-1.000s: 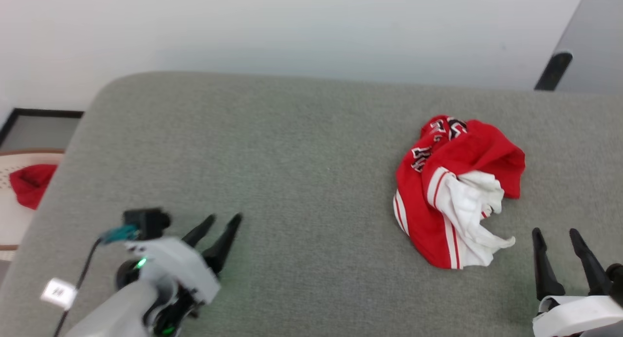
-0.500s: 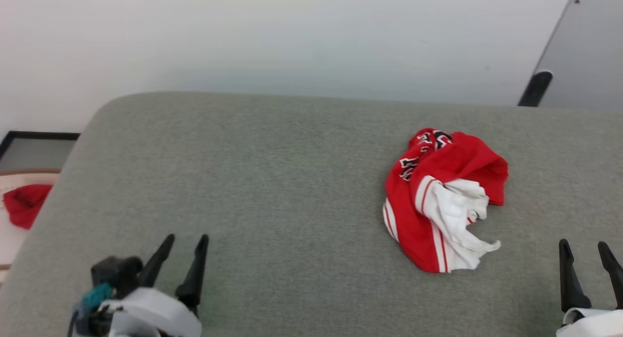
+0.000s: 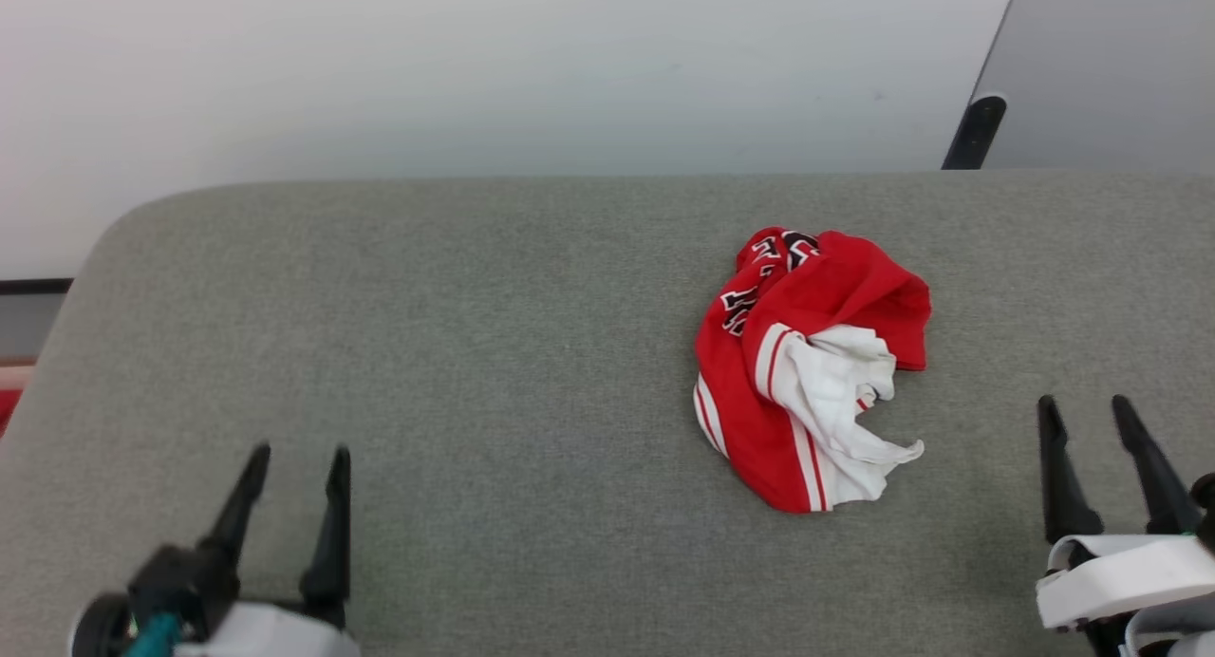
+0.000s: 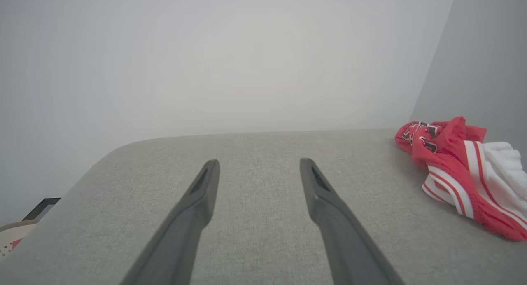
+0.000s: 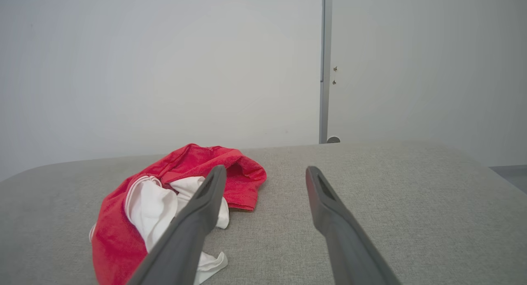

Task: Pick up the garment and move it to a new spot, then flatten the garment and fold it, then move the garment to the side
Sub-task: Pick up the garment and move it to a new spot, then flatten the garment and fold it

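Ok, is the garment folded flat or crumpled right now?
Crumpled: the garment sits in a bunched heap on the grey surface, white sleeve tangled over red.

Bright, even, diffuse light throughout; shadows soft and faint, pictures slightly soft.

Cannot read the black lettering on the garment: crumpled, with only broken bits of letters showing along its far left edge in the head view. Cannot tell front from back, nor which sleeve lies uppermost. In the left wrist view, cut off by the picture's right edge; in the right wrist view, cut off at its near end by the bottom edge and partly hidden behind one finger of the right gripper. Well left of the garment, at the head view's very edge, a red sliver, too little to name. Near-left and near-right of the garment, bodies of the left gripper and right gripper cropped by the bottom edge. Beyond the garment in the right wrist view, a small round thing, too small to identify.
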Available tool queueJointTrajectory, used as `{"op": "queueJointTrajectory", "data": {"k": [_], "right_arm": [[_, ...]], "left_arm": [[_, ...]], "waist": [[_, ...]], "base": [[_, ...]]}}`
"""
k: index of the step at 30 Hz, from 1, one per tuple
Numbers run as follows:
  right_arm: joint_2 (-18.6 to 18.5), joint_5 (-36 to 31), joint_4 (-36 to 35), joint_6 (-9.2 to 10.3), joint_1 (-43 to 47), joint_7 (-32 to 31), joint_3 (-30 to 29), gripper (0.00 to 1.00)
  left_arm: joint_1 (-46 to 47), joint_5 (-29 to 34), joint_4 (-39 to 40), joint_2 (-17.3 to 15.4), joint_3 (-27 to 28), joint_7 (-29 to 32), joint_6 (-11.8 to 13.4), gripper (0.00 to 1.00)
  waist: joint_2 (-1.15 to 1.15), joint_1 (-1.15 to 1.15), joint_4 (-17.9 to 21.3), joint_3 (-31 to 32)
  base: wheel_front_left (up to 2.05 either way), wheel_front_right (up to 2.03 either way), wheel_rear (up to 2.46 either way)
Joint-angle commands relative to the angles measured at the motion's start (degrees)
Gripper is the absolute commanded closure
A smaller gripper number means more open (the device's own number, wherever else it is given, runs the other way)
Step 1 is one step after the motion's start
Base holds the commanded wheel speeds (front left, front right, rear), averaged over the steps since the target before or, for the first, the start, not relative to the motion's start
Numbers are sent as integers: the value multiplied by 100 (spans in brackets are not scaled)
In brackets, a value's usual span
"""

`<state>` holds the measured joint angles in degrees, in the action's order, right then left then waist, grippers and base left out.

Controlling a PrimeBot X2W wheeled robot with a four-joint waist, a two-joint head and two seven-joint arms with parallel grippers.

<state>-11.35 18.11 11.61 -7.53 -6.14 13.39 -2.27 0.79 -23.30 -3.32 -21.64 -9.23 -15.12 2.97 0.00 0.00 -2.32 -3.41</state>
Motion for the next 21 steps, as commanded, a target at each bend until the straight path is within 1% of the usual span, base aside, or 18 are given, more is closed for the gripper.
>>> {"op": "queueJointTrajectory", "data": {"k": [1,5,11,17,21], "right_arm": [[29,62,53,8,12,29,41,0],[72,86,232,8,123,69,146,0],[73,117,358,8,151,117,193,0],[45,110,387,8,68,134,215,0],[46,107,395,8,83,148,228,0]], "left_arm": [[-155,141,-31,49,59,-1,-59,0],[-377,414,-197,281,227,-3,-214,0],[-478,655,-275,622,546,-3,-458,0],[-481,872,-298,813,792,-3,-647,0],[-477,993,-331,922,912,-3,-730,0]], "waist": [[0,0,50,13],[0,0,68,42],[0,0,66,69],[0,0,56,69],[0,0,41,79]], "base": [[0,0,0],[0,0,0],[0,0,0],[0,0,0],[0,0,0]]}}
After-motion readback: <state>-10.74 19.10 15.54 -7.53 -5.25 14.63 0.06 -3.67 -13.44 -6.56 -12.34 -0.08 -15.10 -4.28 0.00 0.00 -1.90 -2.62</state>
